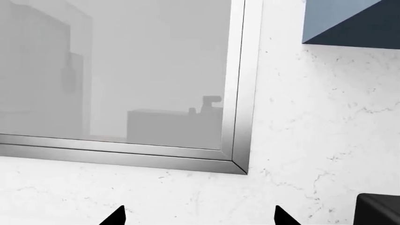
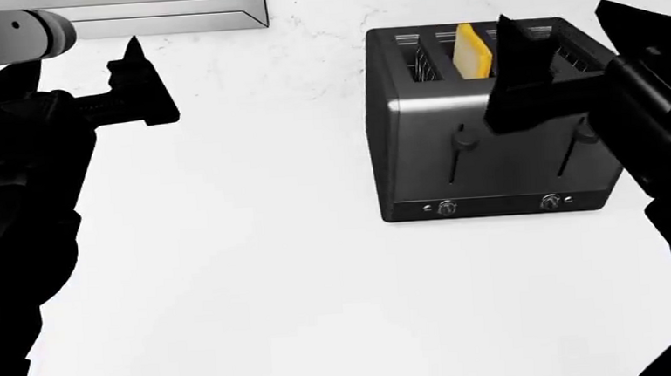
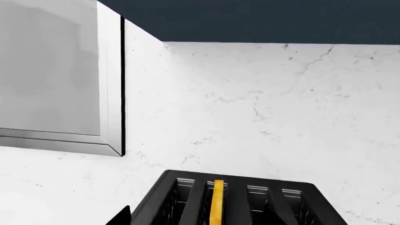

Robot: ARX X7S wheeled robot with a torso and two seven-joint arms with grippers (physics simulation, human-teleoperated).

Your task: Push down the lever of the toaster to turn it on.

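The toaster (image 2: pixel 490 143) stood on the white counter (image 2: pixel 260 289), directly below the right gripper (image 2: pixel 538 71), whose fingers' state I could not tell. The left gripper (image 2: pixel 131 82) hung released, well apart. The lever (image 2: pixel 464 141) sat just below the right fingers (image 2: pixel 519 50), a yellow slice (image 2: pixel 473 53) beside them.

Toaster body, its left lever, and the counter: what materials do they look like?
Toaster: brushed steel by its dark metallic sheen, top black. Lever: matte black knob, probably plastic. Counter: white marble-look stone; the grey veining shows on the wall behind.
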